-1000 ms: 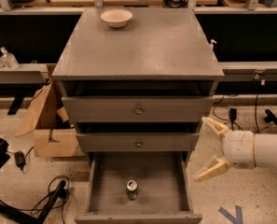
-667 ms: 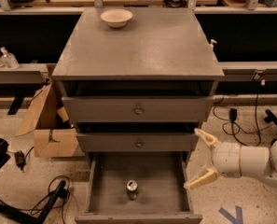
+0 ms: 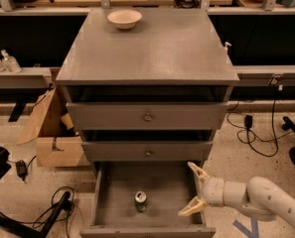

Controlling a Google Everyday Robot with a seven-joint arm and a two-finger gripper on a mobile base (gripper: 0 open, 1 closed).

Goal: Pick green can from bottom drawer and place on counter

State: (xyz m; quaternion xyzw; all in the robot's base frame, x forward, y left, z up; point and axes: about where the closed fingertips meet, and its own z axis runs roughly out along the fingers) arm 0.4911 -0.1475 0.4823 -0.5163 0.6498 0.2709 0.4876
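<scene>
The green can (image 3: 140,201) stood upright on the floor of the bottom drawer (image 3: 162,182), a little left of the middle and close to the front wall, touching none of the sides. That drawer was pulled well out, so the can was open to reach from above and from the right. Nothing else lay in the drawer with it.

The gripper (image 3: 194,191) hung at the drawer's right side, about level with the right wall, its two pale fingers (image 3: 197,170) pointing left toward the can. The fingers were spread wide with nothing between them, and a clear stretch of drawer floor lay between them and the can.

Above, the two shallower drawers (image 3: 148,117) with round knobs sat only slightly out. The counter (image 3: 152,53) on top carried a cream bowl (image 3: 124,18) near its back edge, with plenty of bare surface in front of it.

By my reading, the step in hand was the approach to the pick: the can was not yet grasped or lifted. The next move called for carrying the spread fingers left and down until they sat on either side of the can, without nudging it over or catching the drawer wall, then closing on it.
</scene>
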